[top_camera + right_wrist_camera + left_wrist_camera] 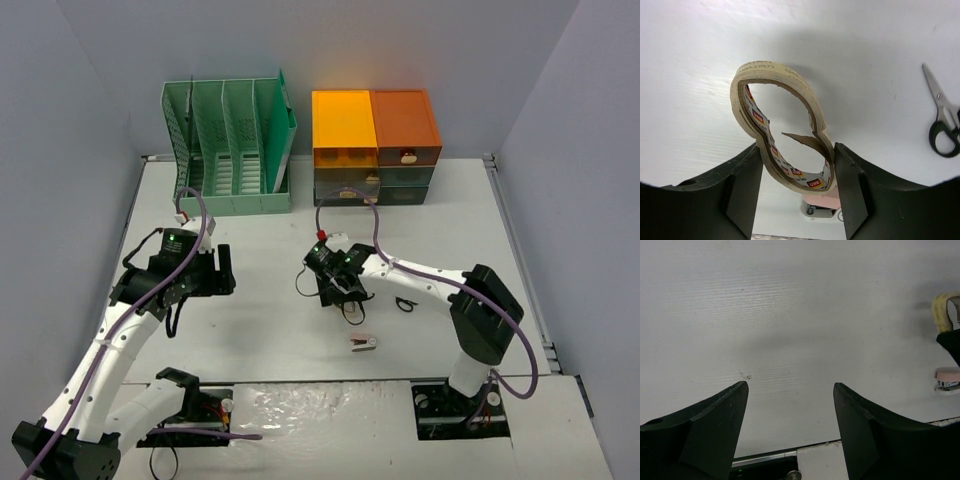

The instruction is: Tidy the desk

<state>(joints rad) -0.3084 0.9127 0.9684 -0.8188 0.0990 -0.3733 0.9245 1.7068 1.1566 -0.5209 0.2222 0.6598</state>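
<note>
The desk [260, 340] is a wide off-white tabletop. My right gripper [340, 285] is at its middle, shut on a beige tape roll [771, 70]. In the right wrist view the two fingers [740, 185] of that gripper [797, 150] press the ring from both sides and squash it out of round. The tape roll [940, 310] also shows at the right edge of the left wrist view. My left gripper [225, 270] hangs over the left part of the desk. This gripper [790, 385] is open, with only bare desk between its fingers.
A mint-green file rack [230, 150] stands at the back left and an orange-and-grey drawer unit [375, 145] at the back centre. Black-handled scissors [405, 303] lie right of the right gripper. A small pink stapler [363, 344] lies in front of it.
</note>
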